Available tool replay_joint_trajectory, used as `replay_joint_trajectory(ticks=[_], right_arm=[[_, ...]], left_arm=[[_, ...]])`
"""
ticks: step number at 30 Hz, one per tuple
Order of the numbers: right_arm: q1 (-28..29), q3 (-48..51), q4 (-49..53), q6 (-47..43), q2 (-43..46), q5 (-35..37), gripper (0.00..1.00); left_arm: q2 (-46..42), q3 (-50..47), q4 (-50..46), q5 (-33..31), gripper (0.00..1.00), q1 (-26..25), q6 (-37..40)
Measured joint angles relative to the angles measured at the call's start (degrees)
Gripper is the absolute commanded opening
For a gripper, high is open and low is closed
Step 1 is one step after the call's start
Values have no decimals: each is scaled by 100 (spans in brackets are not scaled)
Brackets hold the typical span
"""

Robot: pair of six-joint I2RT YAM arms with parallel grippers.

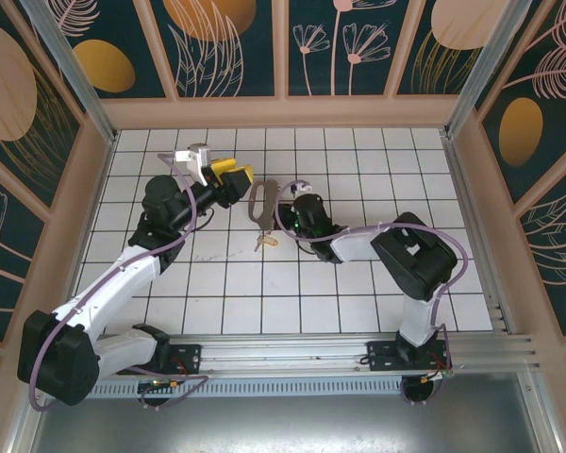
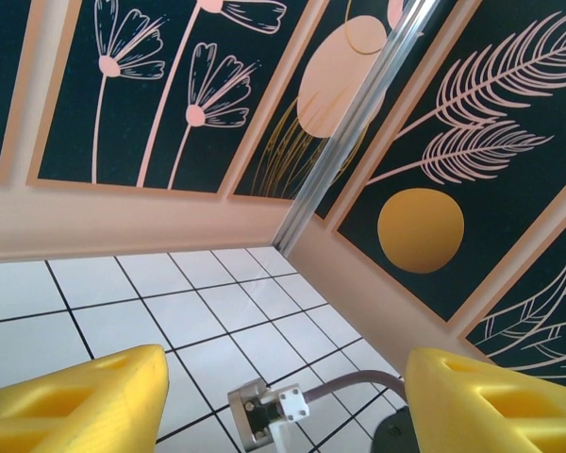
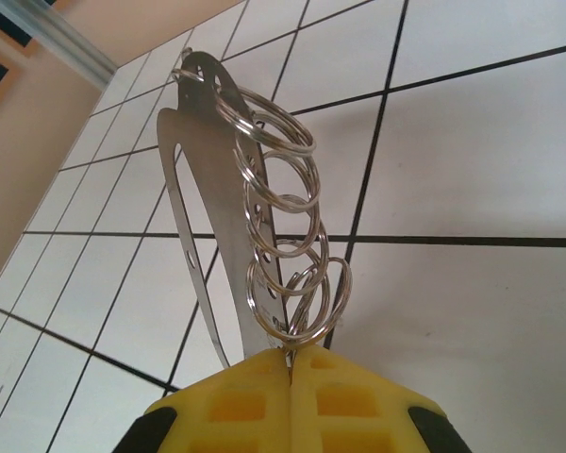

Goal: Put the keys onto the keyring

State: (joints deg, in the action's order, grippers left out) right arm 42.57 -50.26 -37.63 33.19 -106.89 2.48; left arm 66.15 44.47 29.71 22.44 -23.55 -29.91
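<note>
The keyring [image 1: 260, 202] is a thin grey-brown metal loop near the middle of the tiled floor. In the right wrist view the keyring [image 3: 212, 189] stands upright, with several silver split rings [image 3: 283, 236] hanging along one edge. My right gripper [image 3: 291, 351] is shut on its lower end, the yellow fingers [image 3: 236, 406] pressed together. From above, the right gripper [image 1: 281, 201] sits just right of the loop. A tiny tan-gold key [image 1: 264, 241] lies on the tiles just in front of the keyring, apart from it. My left gripper [image 1: 234, 175] hovers left of the loop, open with nothing between its fingers [image 2: 75, 406].
The tan back wall [image 1: 283, 111] and side walls [image 1: 476, 217] enclose the white tiled floor [image 1: 358, 274]. The right arm's purple cable [image 1: 292, 231] curls next to the key. A metal bracket with a white connector and grey cable [image 2: 269, 415] sits beyond the left gripper's fingers.
</note>
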Motion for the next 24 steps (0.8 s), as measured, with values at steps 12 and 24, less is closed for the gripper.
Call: replay_joint_trajectory(ticks=[12, 24], right_arm=[[-481, -894, 39, 20, -813, -472, 0], [-813, -2371, 546, -20, -1720, -896, 51]], left_arm=[[26, 0, 4, 26, 67, 0, -103], [31, -120, 105, 107, 68, 0, -330]])
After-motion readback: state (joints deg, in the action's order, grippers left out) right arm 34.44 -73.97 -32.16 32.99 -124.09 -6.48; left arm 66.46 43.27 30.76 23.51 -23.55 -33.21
